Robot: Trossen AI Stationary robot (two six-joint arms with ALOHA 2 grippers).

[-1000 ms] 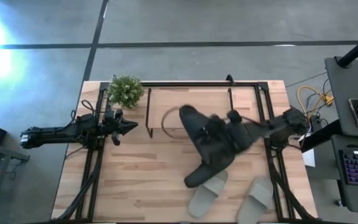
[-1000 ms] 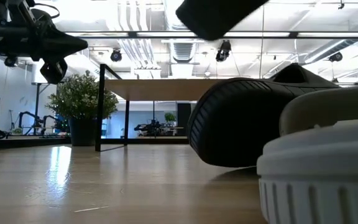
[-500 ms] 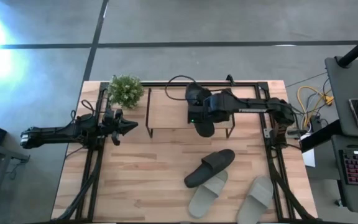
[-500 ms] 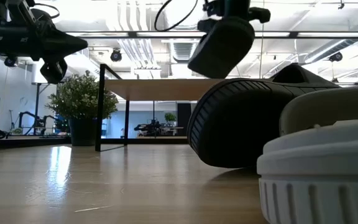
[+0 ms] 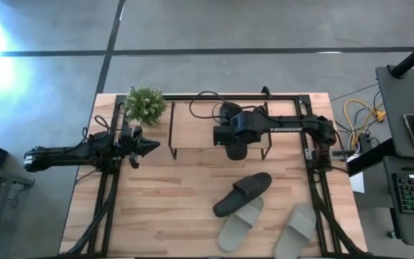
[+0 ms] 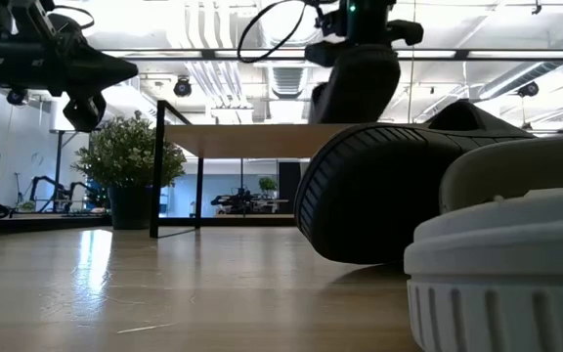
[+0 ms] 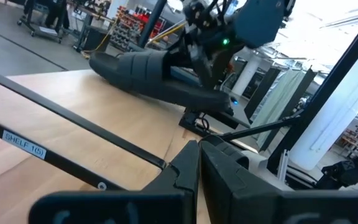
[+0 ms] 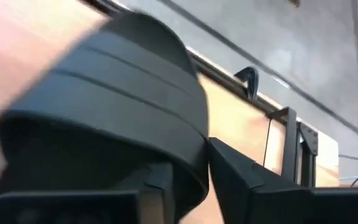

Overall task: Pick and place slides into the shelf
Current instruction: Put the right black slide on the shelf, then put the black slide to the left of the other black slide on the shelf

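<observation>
From above, I see my right gripper [image 5: 230, 134] reached out over the shelf [image 5: 192, 124], its jaws opening around the strap of a black slide [image 5: 234, 140] that juts over the board's near edge, by the shelf's right legs. I judge the shoe is being let go there so it can stay on the board. The second black slide [image 5: 241, 194] lies on the counter [image 5: 157, 208] well in front of the shelf, touching one grey-green slide [image 5: 239, 221]; the other grey-green slide [image 5: 297, 229] lies just beside that pair, nearer the counter's right edge. My left gripper [image 5: 148, 146] waits to the left of the shelf, near the potted plant [image 5: 145, 105].

At counter height, the slide at my right gripper is down on the shelf top.

Through the left wrist camera the left fingers meet at a point, so those jaws are closed and empty; the shoe shows beyond, over the board.

Through the right wrist camera, the strap fills the frame, between the opening fingers.
</observation>
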